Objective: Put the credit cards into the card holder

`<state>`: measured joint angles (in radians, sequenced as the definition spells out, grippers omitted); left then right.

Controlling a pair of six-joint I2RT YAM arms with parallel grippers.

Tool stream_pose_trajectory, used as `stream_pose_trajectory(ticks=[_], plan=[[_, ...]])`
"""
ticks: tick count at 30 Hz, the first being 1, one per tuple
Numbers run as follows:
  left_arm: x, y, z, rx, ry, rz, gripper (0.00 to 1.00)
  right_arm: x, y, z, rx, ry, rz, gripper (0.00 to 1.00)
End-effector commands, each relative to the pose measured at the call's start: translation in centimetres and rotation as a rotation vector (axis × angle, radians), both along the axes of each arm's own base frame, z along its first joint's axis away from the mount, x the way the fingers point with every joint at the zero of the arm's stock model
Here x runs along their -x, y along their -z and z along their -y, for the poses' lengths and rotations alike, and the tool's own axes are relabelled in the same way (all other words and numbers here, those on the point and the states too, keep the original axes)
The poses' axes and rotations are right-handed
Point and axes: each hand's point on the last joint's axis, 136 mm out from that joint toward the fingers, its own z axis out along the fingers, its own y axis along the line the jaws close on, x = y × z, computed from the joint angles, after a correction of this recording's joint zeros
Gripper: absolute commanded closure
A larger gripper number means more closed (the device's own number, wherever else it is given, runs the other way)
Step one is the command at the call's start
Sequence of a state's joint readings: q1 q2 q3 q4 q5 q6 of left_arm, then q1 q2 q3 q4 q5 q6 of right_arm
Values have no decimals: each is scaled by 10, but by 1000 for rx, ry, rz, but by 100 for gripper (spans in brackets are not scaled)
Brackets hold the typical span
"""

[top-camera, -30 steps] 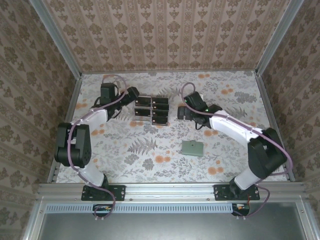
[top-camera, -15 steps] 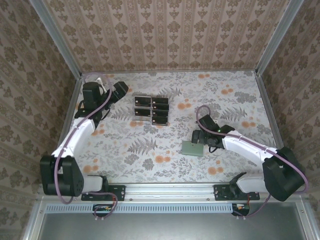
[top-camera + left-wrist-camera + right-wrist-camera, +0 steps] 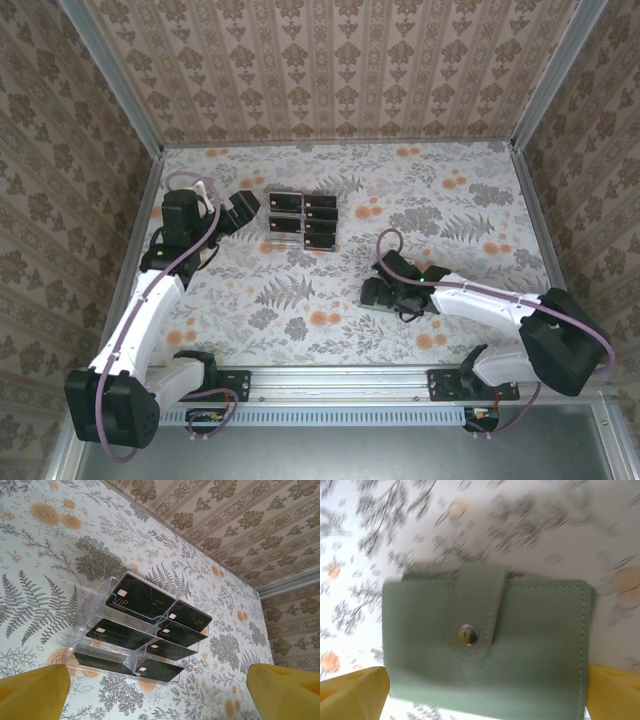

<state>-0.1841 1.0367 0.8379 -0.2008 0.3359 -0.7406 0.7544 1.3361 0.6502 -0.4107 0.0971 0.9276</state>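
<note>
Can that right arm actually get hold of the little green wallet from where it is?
Probably yes: its yellow fingers stand open on either side of the wallet, with nothing else in the way.

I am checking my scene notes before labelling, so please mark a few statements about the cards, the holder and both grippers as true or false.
1. The cards sit in a clear rack. True.
2. The holder has its flap snapped shut. True.
3. The left gripper holds a card. False: it is open and empty, facing the rack.
4. The right gripper is over the rack. False: it is open at the holder, with its fingers on either side.
</note>
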Motion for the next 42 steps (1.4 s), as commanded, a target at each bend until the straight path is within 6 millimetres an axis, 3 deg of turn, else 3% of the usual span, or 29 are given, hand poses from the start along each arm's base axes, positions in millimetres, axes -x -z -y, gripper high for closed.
stream_pose_trajectory(ticks=[1,5,8,10,16,19,28,42], plan=[[6,7,0,-14,1,-23,0,0,-16,-49,-146,-4,5,2],[6,6,0,-14,2,-23,0,7,-37,-114,-241,-134,18,3],[6,8,-1,-23,3,-29,0,6,-58,-137,-246,-213,60,3],[8,9,-1,-29,4,-34,0,-1,-67,-126,-166,-232,108,3],[10,14,-1,-37,6,-48,0,-25,-71,-54,207,-241,159,8],[10,18,-1,-37,6,-54,0,-38,-68,-37,316,-245,155,15],[9,34,2,-52,7,-86,0,-64,-51,-56,397,-263,128,37],[1,43,12,-44,36,-96,0,-71,-27,-75,406,-264,77,42]])
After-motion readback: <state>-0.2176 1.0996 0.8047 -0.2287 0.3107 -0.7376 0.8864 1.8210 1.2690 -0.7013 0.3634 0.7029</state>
